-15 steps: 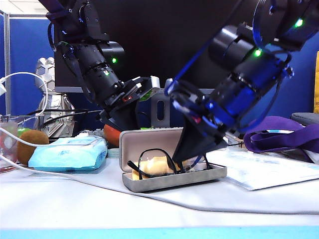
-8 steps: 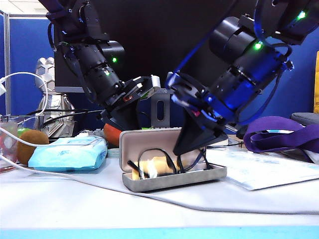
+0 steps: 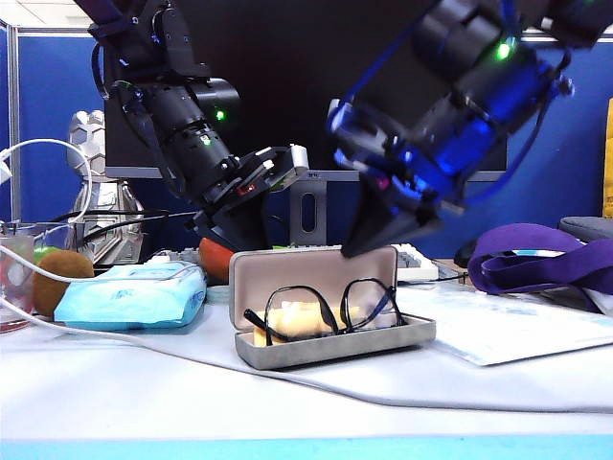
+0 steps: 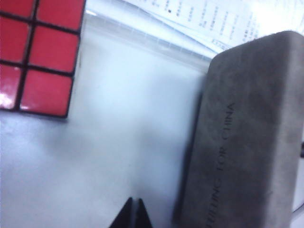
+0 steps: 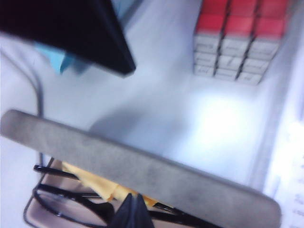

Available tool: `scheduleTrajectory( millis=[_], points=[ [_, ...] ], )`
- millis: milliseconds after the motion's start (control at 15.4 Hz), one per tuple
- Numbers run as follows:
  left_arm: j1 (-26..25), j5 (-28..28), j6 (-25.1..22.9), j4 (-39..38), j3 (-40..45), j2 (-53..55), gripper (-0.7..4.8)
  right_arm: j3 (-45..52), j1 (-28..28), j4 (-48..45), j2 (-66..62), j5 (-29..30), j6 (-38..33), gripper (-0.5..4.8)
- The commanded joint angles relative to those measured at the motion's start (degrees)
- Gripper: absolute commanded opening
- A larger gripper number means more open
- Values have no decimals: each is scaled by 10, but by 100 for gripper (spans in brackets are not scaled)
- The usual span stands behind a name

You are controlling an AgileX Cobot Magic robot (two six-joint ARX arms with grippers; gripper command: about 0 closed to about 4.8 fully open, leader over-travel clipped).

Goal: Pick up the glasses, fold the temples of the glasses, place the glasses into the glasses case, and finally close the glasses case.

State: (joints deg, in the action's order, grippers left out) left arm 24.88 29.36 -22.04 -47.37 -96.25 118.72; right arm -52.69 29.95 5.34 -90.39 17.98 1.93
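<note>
One pair of glasses inside open glasses case

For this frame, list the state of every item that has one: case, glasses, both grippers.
glasses case: open, lid upright.
glasses: folded, lying in the case tray, released.
left gripper: shut, empty, behind the case lid.
right gripper: shut, empty, above the lid's upper edge.

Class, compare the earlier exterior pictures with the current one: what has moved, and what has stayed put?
The right gripper, shut and empty, has risen out of the glasses case, leaving the glasses inside. The left gripper, shut behind the open lid, and the case stayed put.
</note>
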Motion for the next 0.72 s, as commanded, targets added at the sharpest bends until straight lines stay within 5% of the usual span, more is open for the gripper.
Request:
scheduleTrajectory(
  millis=[65,717],
  points=[
    [1,4,0,6,-2,-3,-5,-2,1,11,-7,-3,3,-5],
    [1,5,0,5,-2,-3,-5,-2,1,-27,-40,-13,17,-5]
  ],
)
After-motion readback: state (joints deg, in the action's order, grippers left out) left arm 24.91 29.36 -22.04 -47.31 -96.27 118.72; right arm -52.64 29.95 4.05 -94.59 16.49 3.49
